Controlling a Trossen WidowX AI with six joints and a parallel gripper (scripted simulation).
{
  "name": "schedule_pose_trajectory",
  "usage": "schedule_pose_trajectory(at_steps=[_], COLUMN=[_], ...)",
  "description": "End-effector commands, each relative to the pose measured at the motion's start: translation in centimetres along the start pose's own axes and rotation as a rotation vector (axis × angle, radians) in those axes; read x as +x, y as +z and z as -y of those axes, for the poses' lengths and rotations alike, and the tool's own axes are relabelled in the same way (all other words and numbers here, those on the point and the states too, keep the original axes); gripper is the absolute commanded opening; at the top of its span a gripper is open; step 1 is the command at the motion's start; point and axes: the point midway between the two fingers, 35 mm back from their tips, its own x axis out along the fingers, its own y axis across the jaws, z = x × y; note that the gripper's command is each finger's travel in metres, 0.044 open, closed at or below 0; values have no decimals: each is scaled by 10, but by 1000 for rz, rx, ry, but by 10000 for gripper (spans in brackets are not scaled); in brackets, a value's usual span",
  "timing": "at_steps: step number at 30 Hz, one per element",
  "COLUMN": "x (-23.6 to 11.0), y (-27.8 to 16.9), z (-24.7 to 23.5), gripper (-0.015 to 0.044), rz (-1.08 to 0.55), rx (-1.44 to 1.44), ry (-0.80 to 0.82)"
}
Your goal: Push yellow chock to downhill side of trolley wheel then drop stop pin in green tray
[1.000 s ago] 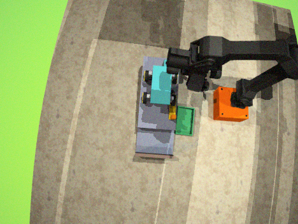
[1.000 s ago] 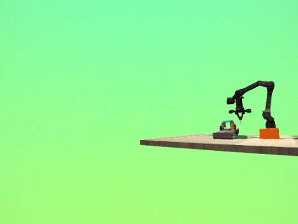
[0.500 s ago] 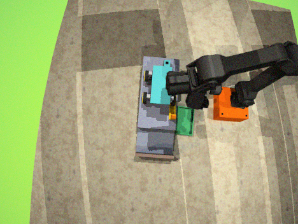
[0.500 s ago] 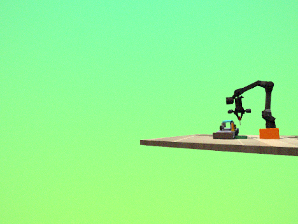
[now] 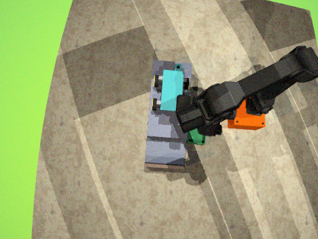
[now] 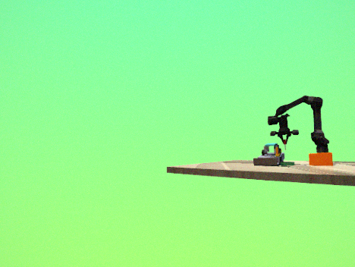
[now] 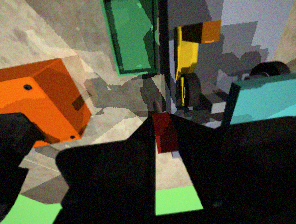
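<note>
The gripper (image 7: 165, 150) has its jaws clamped on the red-headed pin (image 7: 164, 131), held above the bench (image 5: 102, 190). In the wrist view the tray (image 7: 132, 35) lies just ahead, left of the chock (image 7: 187, 60) wedged at a wheel (image 7: 192, 90).

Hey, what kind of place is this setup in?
Probably a bare robot test bench: a black arm on an orange base block, a mottled tan table slab, and a small grey ramp carrying a cyan trolley.
</note>
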Motion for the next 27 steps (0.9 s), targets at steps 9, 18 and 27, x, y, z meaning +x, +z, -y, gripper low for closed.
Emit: schedule_pose_trajectory(at_steps=[9,18,27], x=[-5,-5,-5], y=[49,55,53], z=[-2,-2,-3], gripper=[0,0,0], rz=[3,17,69], rx=[0,-65,-333], ry=[9,5,-17])
